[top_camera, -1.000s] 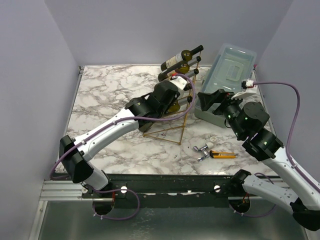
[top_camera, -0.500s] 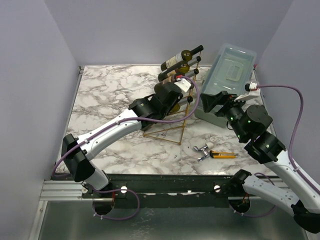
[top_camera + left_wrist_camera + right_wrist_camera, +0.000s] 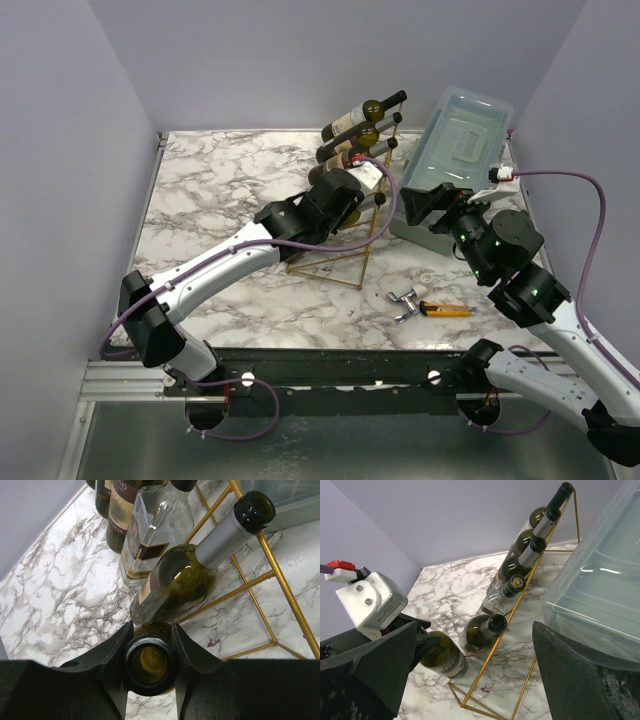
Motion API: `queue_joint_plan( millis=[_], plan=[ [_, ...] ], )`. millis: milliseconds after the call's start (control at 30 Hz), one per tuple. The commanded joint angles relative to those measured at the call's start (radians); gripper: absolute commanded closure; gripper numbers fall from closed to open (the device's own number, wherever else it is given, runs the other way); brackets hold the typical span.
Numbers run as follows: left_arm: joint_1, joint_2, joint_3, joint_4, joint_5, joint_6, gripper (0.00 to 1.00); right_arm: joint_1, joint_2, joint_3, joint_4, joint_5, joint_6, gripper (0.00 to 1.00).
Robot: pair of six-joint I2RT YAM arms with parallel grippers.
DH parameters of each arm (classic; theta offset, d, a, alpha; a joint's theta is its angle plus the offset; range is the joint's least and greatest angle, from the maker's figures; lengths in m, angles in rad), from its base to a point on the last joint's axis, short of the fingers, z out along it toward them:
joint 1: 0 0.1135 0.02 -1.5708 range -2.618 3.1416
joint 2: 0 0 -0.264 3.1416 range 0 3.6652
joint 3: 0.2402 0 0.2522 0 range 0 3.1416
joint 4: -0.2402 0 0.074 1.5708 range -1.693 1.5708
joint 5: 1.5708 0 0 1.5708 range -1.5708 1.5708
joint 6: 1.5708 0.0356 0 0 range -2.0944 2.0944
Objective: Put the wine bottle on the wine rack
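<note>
Gold wire rack [image 3: 265, 575]; L pincer [image 3: 150, 630] clamped on glossy green glass bottle [image 3: 150, 661] neck; R pincer [image 3: 474, 630] wide, empty.

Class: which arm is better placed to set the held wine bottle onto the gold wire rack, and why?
Left: the left gripper is shut on the green glass wine bottle low at the gold wire rack; the right gripper hangs open, empty.

This is looking like a robotics lab cell rather than a home: plain lilac panels [image 3: 70, 150] are walling in a marble-patterned bench [image 3: 220, 180] on three sides, while a left arm [image 3: 215, 262] and a right arm [image 3: 530, 290], trailing purple cables [image 3: 550, 172], are sitting bolted to a metal rail [image 3: 110, 380] at its near edge.
</note>
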Motion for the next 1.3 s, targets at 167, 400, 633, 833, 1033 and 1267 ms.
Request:
queue_joint_plan(
  millis=[167, 400, 633, 833, 1033, 1267],
  plan=[
    [-0.023, 0.004, -0.036, -0.008, 0.064, -0.009, 0.99, 0.002, -0.014, -0.016, -0.009, 0.026, -0.010, 0.00],
    [-0.028, 0.015, -0.046, -0.014, 0.077, -0.030, 0.93, 0.003, -0.012, -0.018, -0.011, 0.029, -0.007, 0.00],
    [-0.044, 0.029, -0.056, -0.016, 0.078, -0.058, 0.90, 0.002, -0.007, -0.023, -0.005, 0.026, -0.001, 0.00],
    [-0.051, 0.038, -0.069, -0.020, 0.080, -0.064, 0.80, 0.002, -0.006, -0.020, -0.006, 0.026, -0.002, 0.00],
    [-0.051, 0.034, -0.063, -0.022, 0.155, -0.077, 0.62, 0.003, -0.006, -0.025, -0.007, 0.026, -0.004, 0.00],
    [-0.051, 0.037, -0.063, -0.024, 0.232, -0.083, 0.50, 0.002, -0.004, -0.027, -0.008, 0.025, -0.003, 0.00]
  ],
)
